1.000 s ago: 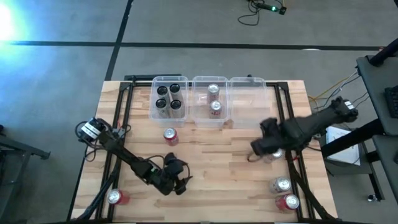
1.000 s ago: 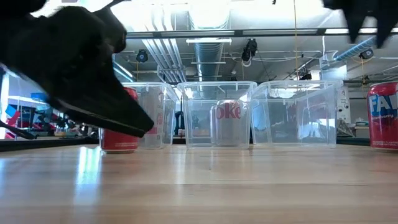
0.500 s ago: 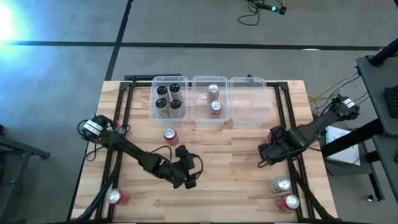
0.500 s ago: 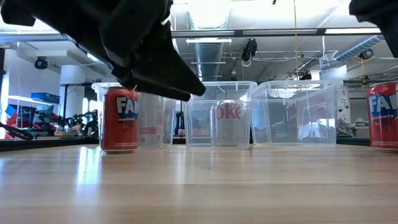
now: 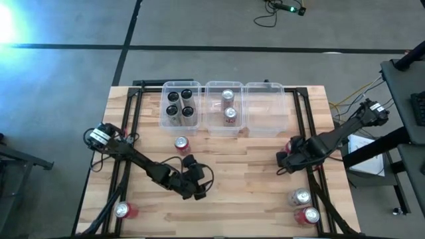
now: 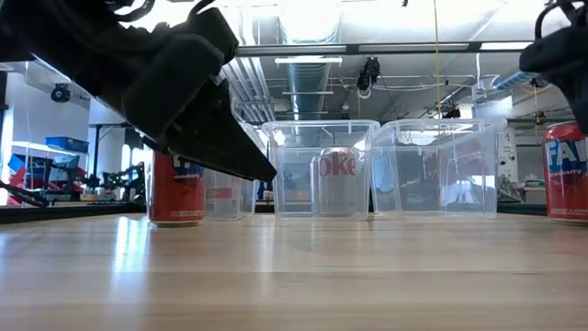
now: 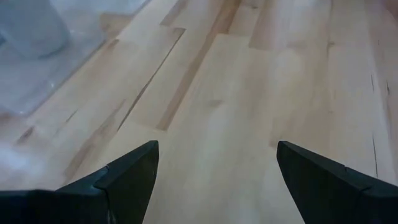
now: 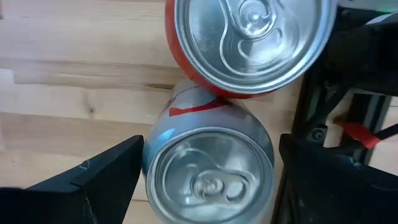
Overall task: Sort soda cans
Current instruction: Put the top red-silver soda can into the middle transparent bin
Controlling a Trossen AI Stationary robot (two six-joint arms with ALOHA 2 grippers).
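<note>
On the right side of the table point(image 5: 265, 166), the right gripper point(image 5: 287, 161) sits low with fingers spread wide, nothing held. Right wrist view shows what the overhead hides: a silver can point(image 8: 208, 171) between the open fingers, a red can point(image 8: 249, 43) touching it just beyond. High view only shows a sliver of red point(image 5: 289, 145) by that gripper.

Left gripper point(image 5: 197, 187) is mid-table, fingers apart, empty; its wrist view shows only bare wood and a bin corner point(image 7: 37, 56).

High view gives the layout:
- left bin point(image 5: 163, 106): four black cans point(image 5: 180, 104)
- middle bin point(image 5: 207, 106): two silver cans point(image 5: 229, 105)
- right bin point(image 5: 265, 106): holds no cans
- loose: red can point(image 5: 181, 144) in front of the bins, red can point(image 5: 124, 210) front-left, silver can point(image 5: 301, 197) and red can point(image 5: 307, 216) front-right.

Low view adds labels only: a red can point(image 6: 176, 195) partly behind the left arm, another red can point(image 6: 566, 170) at the right edge.
</note>
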